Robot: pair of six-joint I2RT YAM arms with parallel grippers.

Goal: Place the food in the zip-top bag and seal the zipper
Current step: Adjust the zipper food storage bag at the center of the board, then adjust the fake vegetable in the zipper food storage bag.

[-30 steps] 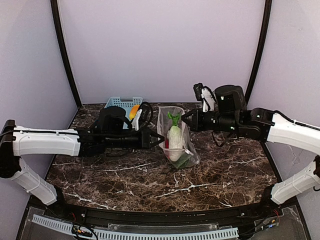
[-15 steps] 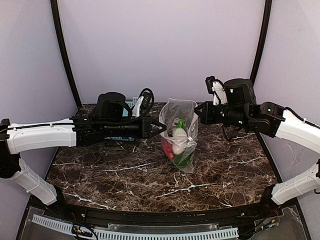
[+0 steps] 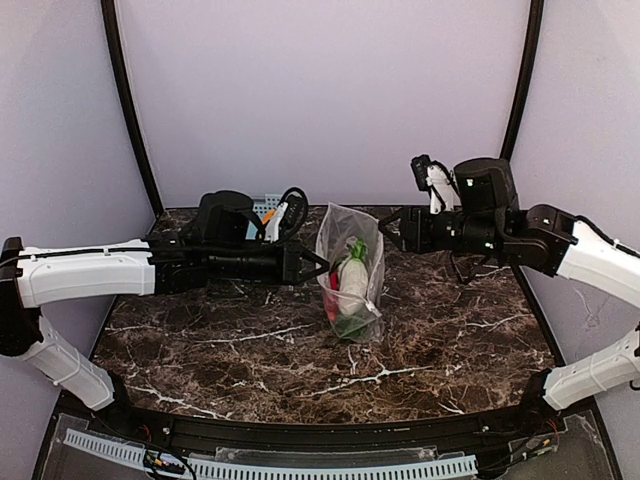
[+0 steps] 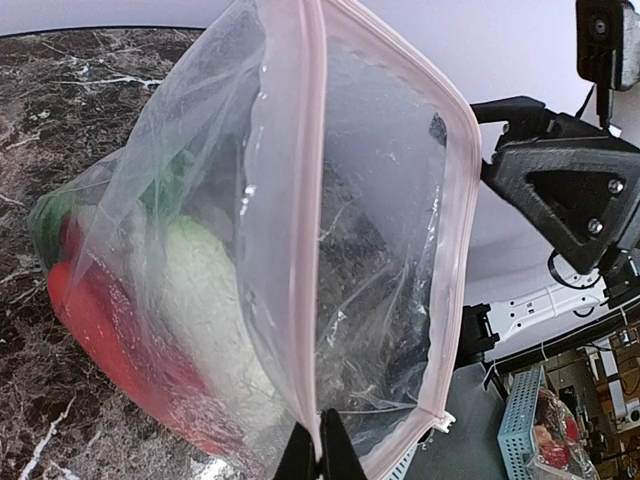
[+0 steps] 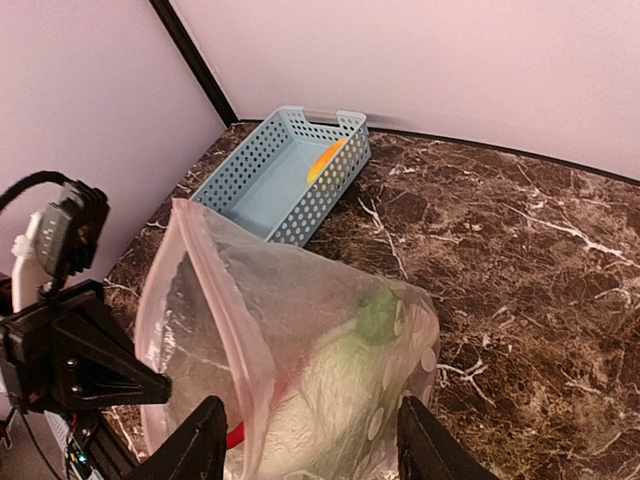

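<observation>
My left fingers are pressed together on the zipper at 9 o'clock of the zip-top bag, which is held upright at bench centre with food inside. My right fingers, spread, straddle the rim at 3 o'clock. The film is light, floppy and slippery; I judge the stiffer zipper the only sound hold. Versus the earlier frame, the mouth is narrower and the bag straighter.

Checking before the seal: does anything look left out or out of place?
Yes. One yellow-orange food piece lies in the blue basket, outside the zip-top bag, whose mouth is open while the left gripper pinches its rim.
</observation>
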